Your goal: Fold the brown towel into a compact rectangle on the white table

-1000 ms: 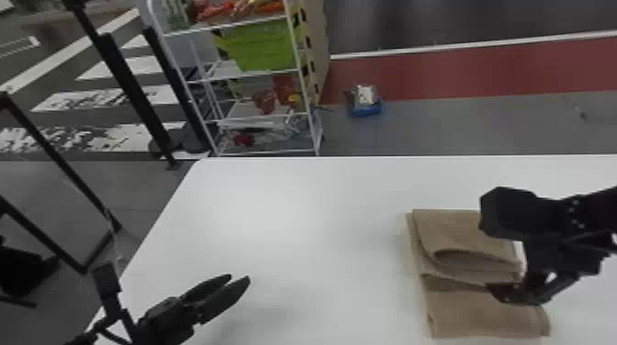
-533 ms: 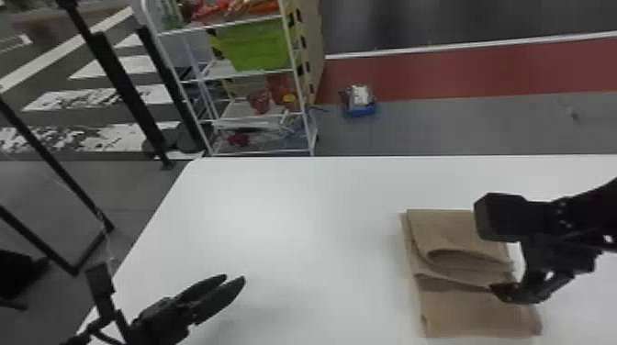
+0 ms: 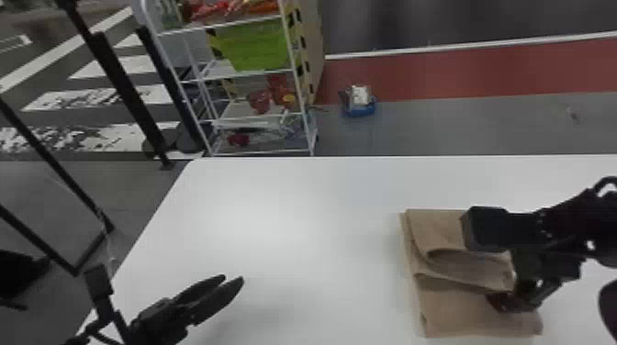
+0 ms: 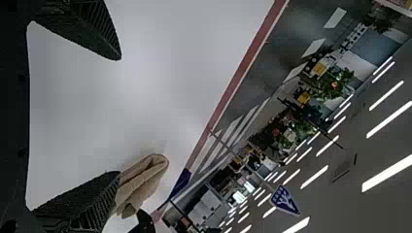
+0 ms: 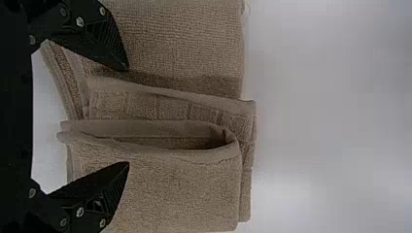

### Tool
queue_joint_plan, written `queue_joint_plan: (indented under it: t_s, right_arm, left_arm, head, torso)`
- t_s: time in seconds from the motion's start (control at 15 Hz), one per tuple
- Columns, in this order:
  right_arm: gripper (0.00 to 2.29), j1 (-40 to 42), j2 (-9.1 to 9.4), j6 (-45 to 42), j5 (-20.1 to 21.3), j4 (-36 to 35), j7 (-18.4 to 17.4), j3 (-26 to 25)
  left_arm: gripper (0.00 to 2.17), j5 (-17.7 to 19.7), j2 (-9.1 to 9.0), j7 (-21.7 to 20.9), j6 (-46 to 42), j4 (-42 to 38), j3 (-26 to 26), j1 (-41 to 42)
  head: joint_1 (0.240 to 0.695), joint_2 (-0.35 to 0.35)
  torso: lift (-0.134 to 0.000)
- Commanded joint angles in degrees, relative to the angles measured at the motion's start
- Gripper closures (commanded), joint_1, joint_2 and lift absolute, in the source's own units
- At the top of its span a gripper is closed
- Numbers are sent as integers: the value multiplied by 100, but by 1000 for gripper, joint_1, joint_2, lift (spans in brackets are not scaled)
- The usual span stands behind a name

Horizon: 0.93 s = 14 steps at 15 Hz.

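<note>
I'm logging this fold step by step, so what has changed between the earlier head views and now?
The right gripper has moved slightly left and down in the head view, over the brown towel. Nothing was visibly taken hold of or let go. The towel's folds look as before, and the left gripper stayed over the table's left part.

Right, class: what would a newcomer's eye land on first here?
Probably the brown towel, folded in loose layers on the right side of the white table, with the open right gripper at it. Next, the bright green bin on the rack beyond the table's far edge. Then the dark left gripper, at the table's near left.
</note>
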Motion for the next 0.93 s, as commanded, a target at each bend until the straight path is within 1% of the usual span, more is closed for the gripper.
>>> queue_joint_plan:
  t_s: [0.0, 0.07, 0.13, 0.27, 0.4, 0.87]
  right_arm:
    - [319, -138, 135, -17, 54, 298, 19, 3]
    - [410, -199, 196, 18, 10, 333, 19, -23]
    - [468, -252, 223, 106, -183, 324, 19, -94]
    - [475, -305, 231, 299, -385, 272, 19, -138]
    - [647, -349, 231, 299, -350, 272, 19, -102]
    - [647, -340, 337, 264, 89, 482, 19, 135]
  left_arm:
    - [33, 0, -4, -9, 0, 1, 0, 1]
    - [33, 0, -4, -9, 0, 10, 0, 1]
    - [33, 0, -4, -9, 0, 10, 0, 1]
    - [33, 0, 5, -9, 0, 18, 9, 1]
    - [33, 0, 5, -9, 0, 18, 9, 1]
    - [33, 0, 5, -9, -35, 45, 0, 1]
  head:
    - [695, 260]
    - [695, 256]
    - [695, 253]
    - [695, 255]
    - [695, 259]
    - [695, 268]
  torso:
    - [-124]
    - [-124]
    - [-124]
    - [-124]
    - [-124]
    - [-124]
